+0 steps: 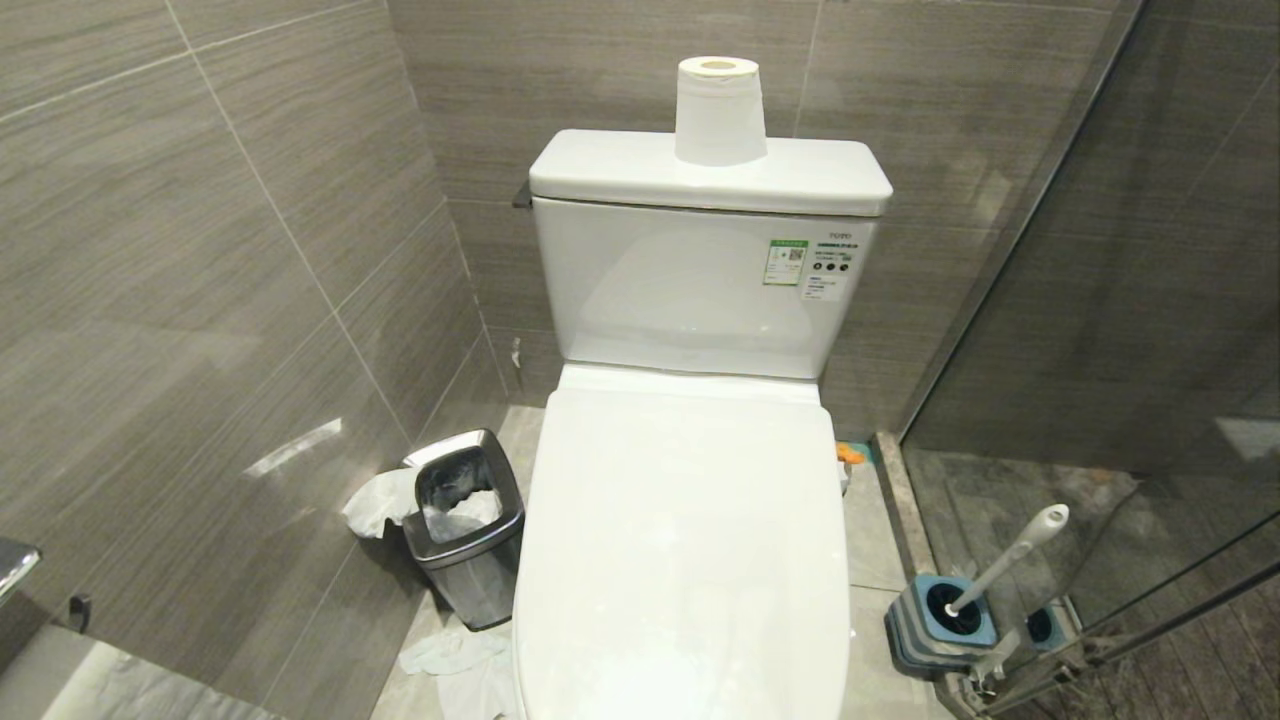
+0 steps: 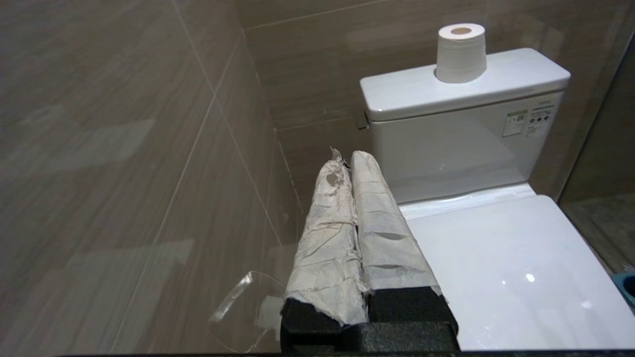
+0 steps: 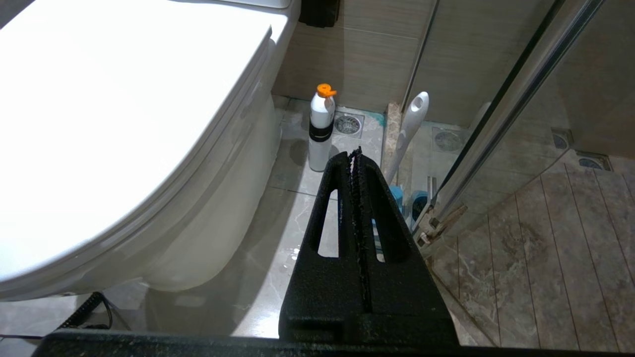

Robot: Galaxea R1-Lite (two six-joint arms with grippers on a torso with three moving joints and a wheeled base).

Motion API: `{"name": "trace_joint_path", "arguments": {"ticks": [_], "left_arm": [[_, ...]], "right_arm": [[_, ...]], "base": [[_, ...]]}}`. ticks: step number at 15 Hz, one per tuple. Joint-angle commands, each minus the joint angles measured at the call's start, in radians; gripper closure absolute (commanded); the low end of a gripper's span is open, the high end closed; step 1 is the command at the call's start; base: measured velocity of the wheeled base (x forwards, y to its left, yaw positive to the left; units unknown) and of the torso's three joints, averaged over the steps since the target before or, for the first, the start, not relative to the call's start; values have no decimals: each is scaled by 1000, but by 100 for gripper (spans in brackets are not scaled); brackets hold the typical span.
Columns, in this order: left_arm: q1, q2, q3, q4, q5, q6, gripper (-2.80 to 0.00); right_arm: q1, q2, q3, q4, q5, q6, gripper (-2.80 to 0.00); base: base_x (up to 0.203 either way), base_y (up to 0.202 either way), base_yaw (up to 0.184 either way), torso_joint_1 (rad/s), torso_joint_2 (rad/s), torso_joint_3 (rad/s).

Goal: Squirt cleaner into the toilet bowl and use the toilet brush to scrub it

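Observation:
The white toilet bowl [image 1: 680,560] stands in the middle with its lid down, so the basin is hidden. A white cleaner bottle with an orange cap shows on the floor right of the toilet. The toilet brush [image 1: 1010,555] leans in a grey-and-blue holder [image 1: 925,630] on the floor to the right, its bristle head hidden inside. My left gripper [image 2: 347,156], its fingers wrapped in white paper, is shut and empty beside the lid's [image 2: 496,263] left edge, pointing toward the tank. My right gripper [image 3: 356,153] is shut and empty above the floor right of the toilet, with the brush handle [image 3: 409,129] beyond its tips. Neither arm appears in the head view.
A white bottle with an orange cap [image 3: 321,129] stands on the floor beside the toilet. A steel waste bin [image 1: 468,520] sits left of it, with tissue [image 1: 450,655] on the floor. A paper roll [image 1: 719,110] tops the tank. A glass shower door [image 1: 1100,300] closes off the right.

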State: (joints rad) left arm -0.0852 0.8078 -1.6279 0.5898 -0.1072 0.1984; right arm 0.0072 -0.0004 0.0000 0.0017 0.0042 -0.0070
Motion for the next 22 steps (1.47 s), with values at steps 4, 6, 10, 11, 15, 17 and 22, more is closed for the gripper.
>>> {"name": "trace_joint_path", "arguments": {"ticks": [4,6,10,11,15,17,22], "left_arm": [[41,-157,73,-25,-32,34,0],[57,-199,105,-38,-37,36,0],[78,-283,179,-39,-33,35,0],[80,-293,192,-39,-32,35,0],[82,-308,221,-39,-32,35,0],[82,-345,266,-39,-32,36,0],[107,-495,404,-54,-18,38,0]], "right_arm": [[0,0,0,0,0,-1,0],[0,0,0,0,0,-1,0],[0,0,0,0,0,-1,0],[0,0,0,0,0,-1,0],[0,0,0,0,0,-1,0],[0,0,0,0,0,-1,0],[0,0,0,0,0,-1,0]], "base": [[0,0,0,0,0,0],[0,0,0,0,0,0],[0,0,0,0,0,0],[0,0,0,0,0,0],[0,0,0,0,0,0],[0,0,0,0,0,0],[0,0,0,0,0,0]]}}
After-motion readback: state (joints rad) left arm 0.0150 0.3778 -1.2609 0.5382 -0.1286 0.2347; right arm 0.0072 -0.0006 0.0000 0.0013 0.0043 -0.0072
